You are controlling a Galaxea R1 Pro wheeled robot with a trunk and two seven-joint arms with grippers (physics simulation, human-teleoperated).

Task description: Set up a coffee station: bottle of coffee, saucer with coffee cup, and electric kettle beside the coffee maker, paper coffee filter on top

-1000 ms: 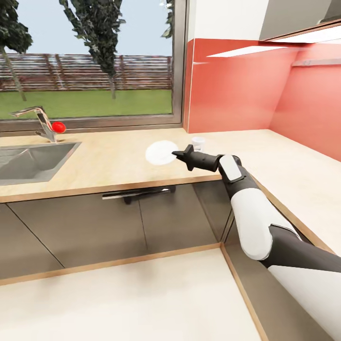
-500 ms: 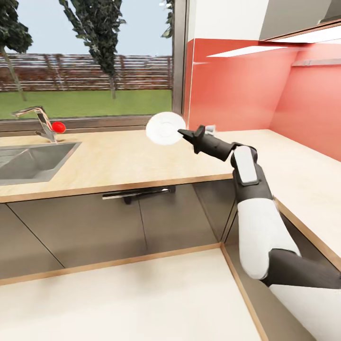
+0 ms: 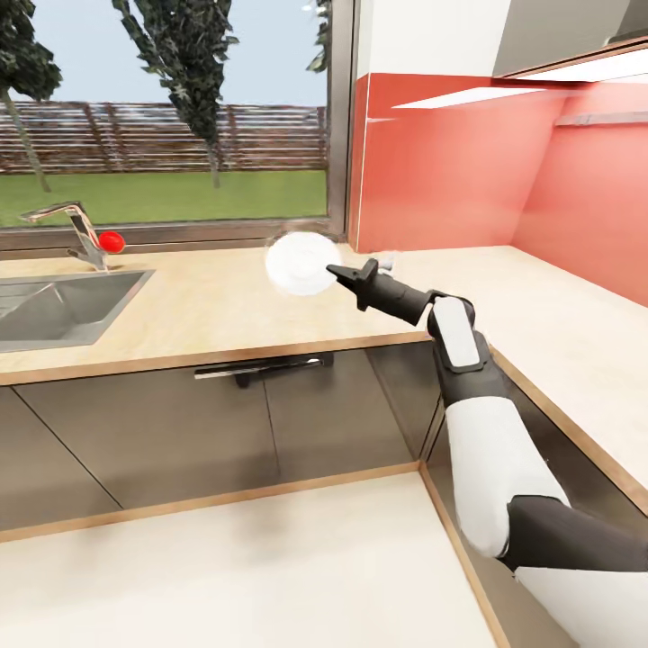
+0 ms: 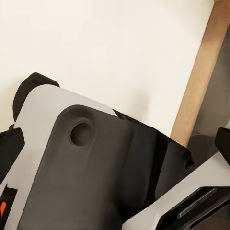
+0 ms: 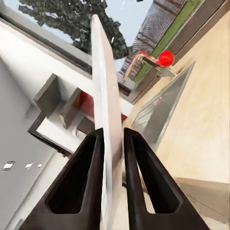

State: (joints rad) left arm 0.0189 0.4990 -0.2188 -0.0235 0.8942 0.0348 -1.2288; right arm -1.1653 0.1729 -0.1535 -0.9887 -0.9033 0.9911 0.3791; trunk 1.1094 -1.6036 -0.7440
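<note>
My right gripper [image 3: 333, 269] is shut on the rim of the saucer [image 3: 295, 260], a small white round plate held tilted on edge above the kitchen countertop [image 3: 207, 306], just in front of the window sill. In the right wrist view the saucer [image 5: 105, 86] shows edge-on, and the gripper [image 5: 112, 135] has one dark finger pressed to each face. A bit of the white coffee cup [image 3: 388, 262] peeks out behind the gripper's wrist, standing on the countertop near the red wall.
A steel sink [image 3: 54, 310] with a tap and red knob [image 3: 110, 240] is set into the countertop at the left. A red backsplash [image 3: 468, 171] lines the corner at the right. Grey cabinet fronts [image 3: 225, 423] sit below, and a pale wood-trimmed surface [image 3: 225, 567] lies in the foreground.
The right gripper lifted the saucer off the countertop and tipped it on edge. Since half a second ago it has come slightly down and to the left.
</note>
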